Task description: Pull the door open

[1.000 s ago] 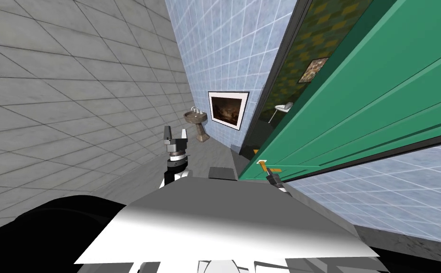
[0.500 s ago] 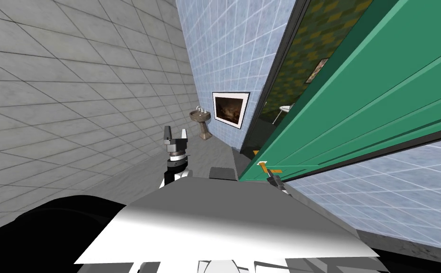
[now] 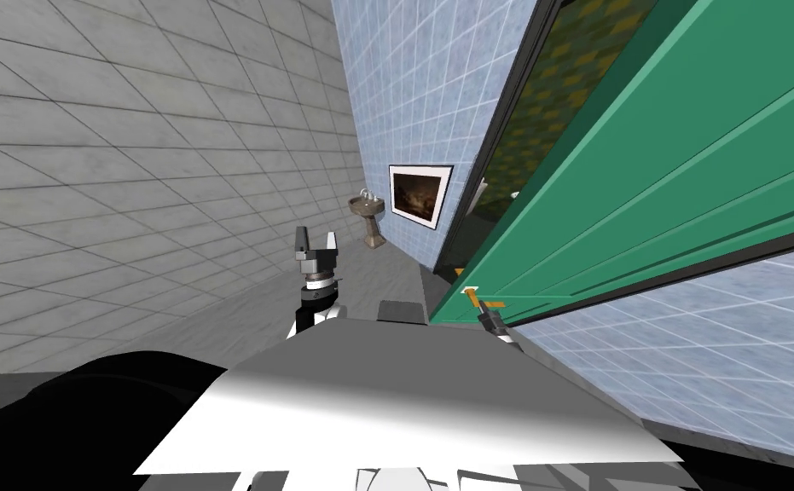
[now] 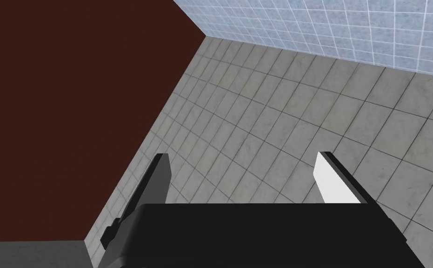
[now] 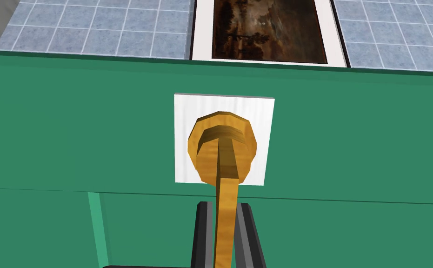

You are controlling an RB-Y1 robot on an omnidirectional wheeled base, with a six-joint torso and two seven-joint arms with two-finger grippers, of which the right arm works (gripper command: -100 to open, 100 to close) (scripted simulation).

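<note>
"Green door (image 3: 642, 196) stands partway open, over on the robot's right. Which arm has it?"

"The right one. The right gripper (image 5: 223, 209) has its two fingers (image 5: 203, 223) pressed on the sides of the amber handle (image 5: 222, 149), low down and close in front of the chest."

"How does the handle lie against them?"

"Its lever runs from the round hub on the white plate (image 5: 185, 139) straight back between the fingers. So its long axis is in line with the gripper, along the door's face near the free edge. I'd judge the pull has to come back toward the robot, across that axis and following the door's arc. Dragging along the lever might let the fingers slide off its end."

"And the other arm?"

"The left gripper (image 3: 315, 243) is held up ahead of the chest on the robot's left, well apart from the door. Its blades are spread with nothing between them. It's much the farther of the two."

"What's past the opening?"

"A green-patterned wall (image 3: 557, 85) shows beyond the door's free edge. On the blue tiled wall (image 3: 420, 85) beside the opening hangs a framed picture (image 3: 420, 194), and a small pedestal sink (image 3: 369, 220) stands near it."
</note>
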